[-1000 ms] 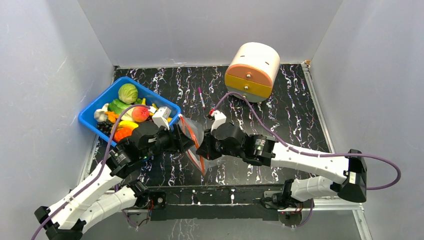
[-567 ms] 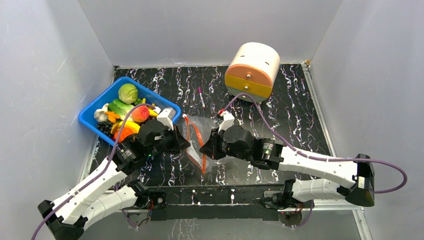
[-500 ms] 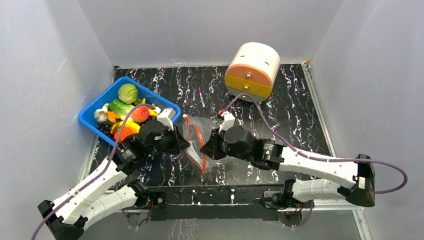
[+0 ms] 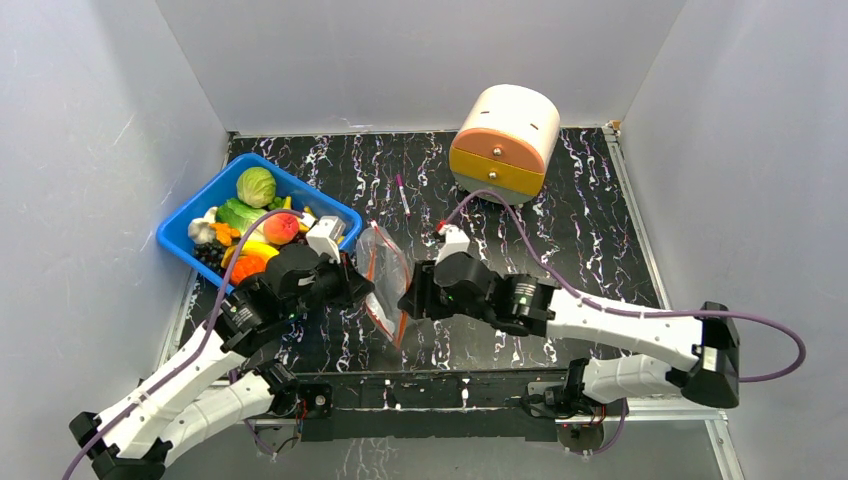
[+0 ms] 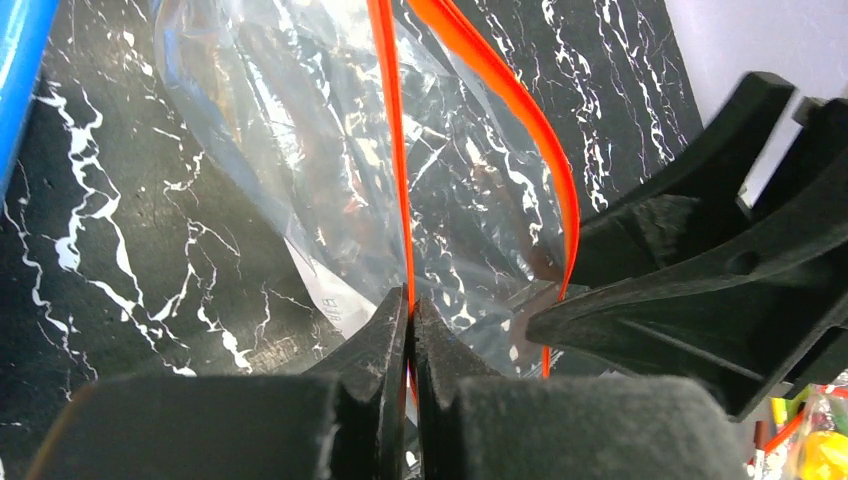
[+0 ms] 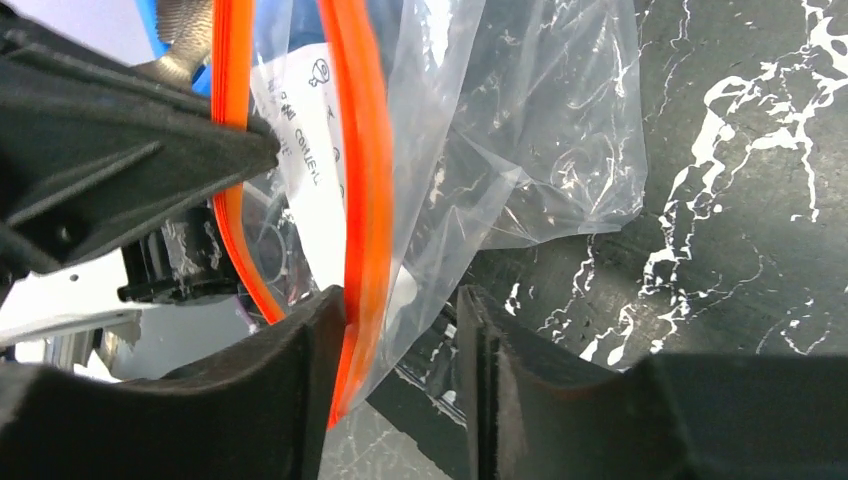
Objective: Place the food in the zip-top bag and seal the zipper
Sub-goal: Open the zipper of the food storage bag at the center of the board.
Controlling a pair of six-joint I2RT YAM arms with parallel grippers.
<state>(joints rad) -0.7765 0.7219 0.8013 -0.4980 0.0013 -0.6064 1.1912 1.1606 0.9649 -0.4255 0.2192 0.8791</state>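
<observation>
The clear zip-top bag (image 4: pixel 385 280) hangs upright between my two grippers at the table's middle. My left gripper (image 4: pixel 362 290) (image 5: pixel 410 305) is shut on one lip of the red-orange zipper (image 5: pixel 388 120). The other lip (image 5: pixel 510 100) bows away, so the mouth gapes. My right gripper (image 4: pixel 405 298) (image 6: pixel 400 300) is open, its fingers (image 6: pixel 300 350) standing on either side of that second zipper lip (image 6: pixel 360 150) and the film. The food (image 4: pixel 250 225), with a green cabbage (image 4: pixel 256 186) on top, lies in the blue bin (image 4: pixel 322 196) at the left.
A round cream-and-orange drawer unit (image 4: pixel 505 140) stands at the back right. A pink pen (image 4: pixel 402 195) lies on the black marbled table (image 4: pixel 580 230) to the left of it. White walls close in left, right and behind.
</observation>
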